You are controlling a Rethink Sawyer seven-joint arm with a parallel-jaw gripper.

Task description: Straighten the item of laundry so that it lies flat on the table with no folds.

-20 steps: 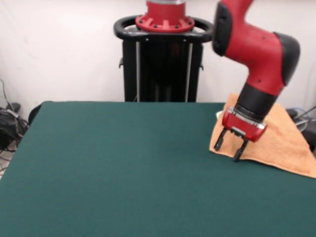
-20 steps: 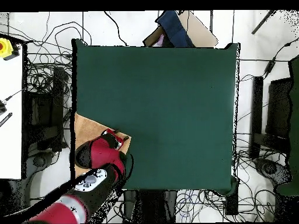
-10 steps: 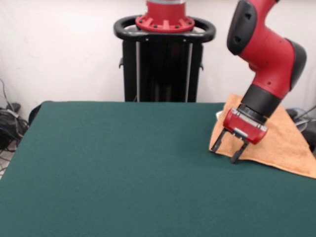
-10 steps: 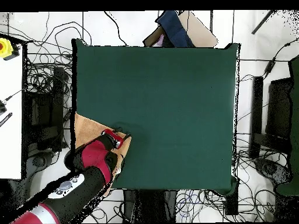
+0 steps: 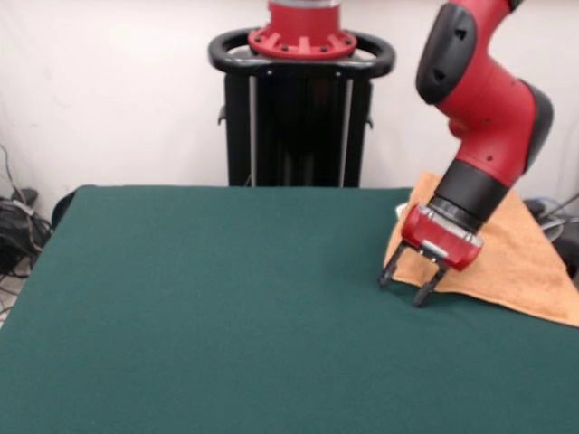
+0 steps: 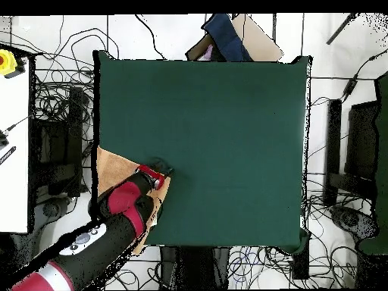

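One towel (image 5: 525, 262) (table (image 5: 226, 307) corner), one gripper (image 5: 403, 285), fingers apart.

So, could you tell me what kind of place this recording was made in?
Most likely a robotics lab: a red and black arm on a pedestal works at a green table, and the overhead view shows cables strewn over the floor around it.

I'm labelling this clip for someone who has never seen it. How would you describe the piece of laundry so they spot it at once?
Start from the dark green table that fills the front view and follow it to its right edge. The towel lies there at the corner beside the open gripper, under the red arm. It is the only orange-tan cloth in the scene, running past the table's edge.
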